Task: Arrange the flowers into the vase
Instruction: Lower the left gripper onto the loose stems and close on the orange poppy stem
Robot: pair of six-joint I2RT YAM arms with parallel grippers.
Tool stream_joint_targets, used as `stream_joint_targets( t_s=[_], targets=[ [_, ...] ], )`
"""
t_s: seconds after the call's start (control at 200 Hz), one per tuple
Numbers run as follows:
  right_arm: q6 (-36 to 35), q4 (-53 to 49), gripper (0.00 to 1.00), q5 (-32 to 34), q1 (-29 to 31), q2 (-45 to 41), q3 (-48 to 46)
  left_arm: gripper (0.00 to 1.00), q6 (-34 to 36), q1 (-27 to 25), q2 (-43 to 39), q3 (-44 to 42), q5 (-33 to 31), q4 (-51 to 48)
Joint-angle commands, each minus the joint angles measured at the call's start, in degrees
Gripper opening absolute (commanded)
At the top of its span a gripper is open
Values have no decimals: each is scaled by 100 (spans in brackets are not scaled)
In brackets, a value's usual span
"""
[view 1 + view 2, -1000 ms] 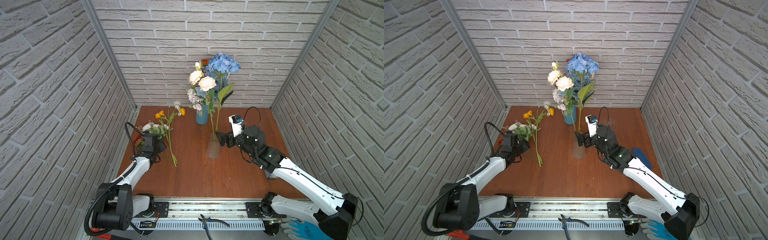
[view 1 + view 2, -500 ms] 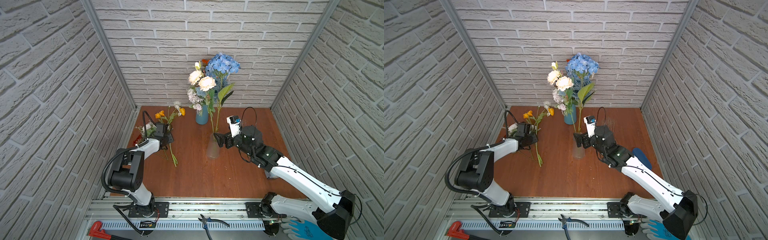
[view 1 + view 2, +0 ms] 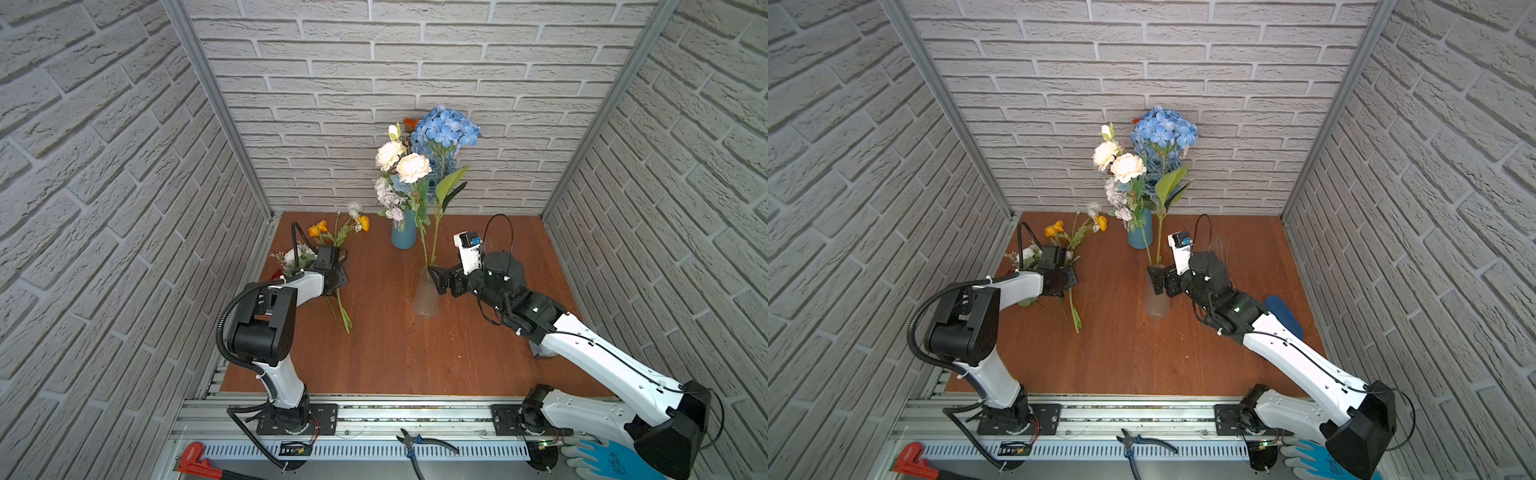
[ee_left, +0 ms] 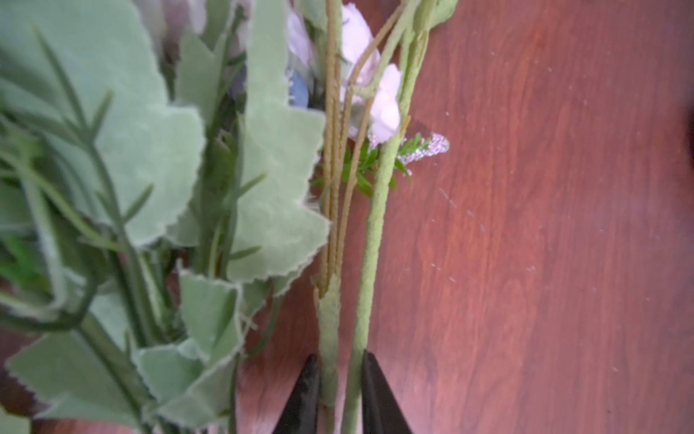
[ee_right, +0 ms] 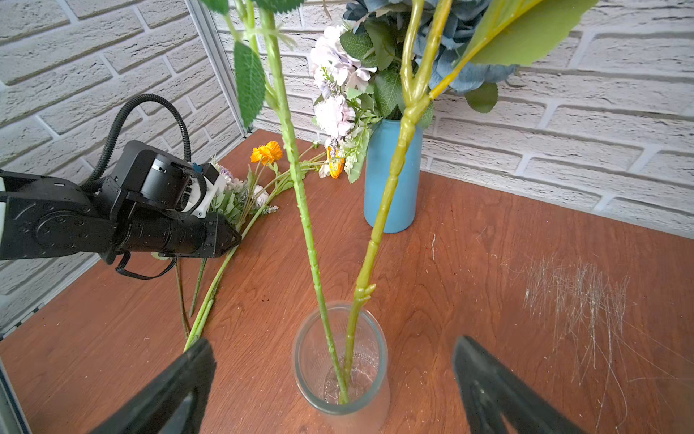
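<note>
Lying at 10 o'clock on the table (image 3: 395, 353), the loose flowers (image 3: 318, 228) look light and bendy with soft tops, so I would hold them low on the bare stems (image 4: 371, 244), just where the left gripper (image 4: 340, 390) has its jaws squeezed nearly shut on two of them. At 3 o'clock from them the right gripper (image 5: 333, 340) holds nothing, jaws wide open on both sides of the glass vase (image 5: 360, 413), where two tall flowers (image 5: 311, 248) already stand. A second ago the left arm (image 3: 303, 286) lay low with wider jaws; now its elbow is up.

Lab booth: faux-brick walls (image 3: 374, 62), arm rail (image 3: 395, 413)
</note>
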Motion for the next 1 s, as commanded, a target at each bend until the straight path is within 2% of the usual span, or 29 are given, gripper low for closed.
stream_joint_targets(
  t_s=[0.0, 0.05, 0.115, 0.215, 0.28, 0.465, 0.555, 0.925, 0.995],
  targets=[
    [-25, 22, 100, 44, 16, -92, -35, 22, -109, 17, 92, 129, -270, 152],
    [-34, 5, 100, 47, 16, -103, -35, 24, -165, 17, 14, 57, -271, 274],
    [-49, -28, 100, 70, 14, -110, -26, 37, -233, 26, -157, -81, -254, 456],
    [-61, -48, 100, 99, 13, -122, -26, 49, -267, 34, -475, -245, -221, 621],
    [-72, -32, 100, 95, 16, -106, -26, 49, -273, 51, -650, -322, -258, 684],
    [-57, 22, 100, 61, 16, -10, -9, 27, -263, 214, -475, -200, -148, 691],
    [-49, -9, 100, 57, 16, 19, 8, 20, -263, 233, -231, -55, 11, 636],
    [-91, -66, 100, 99, 15, -44, 18, 22, -325, 255, 284, 214, -6, 722],
    [-96, -83, 100, 97, 16, -29, 35, 19, -334, 255, 373, 280, 27, 693]
  ],
)
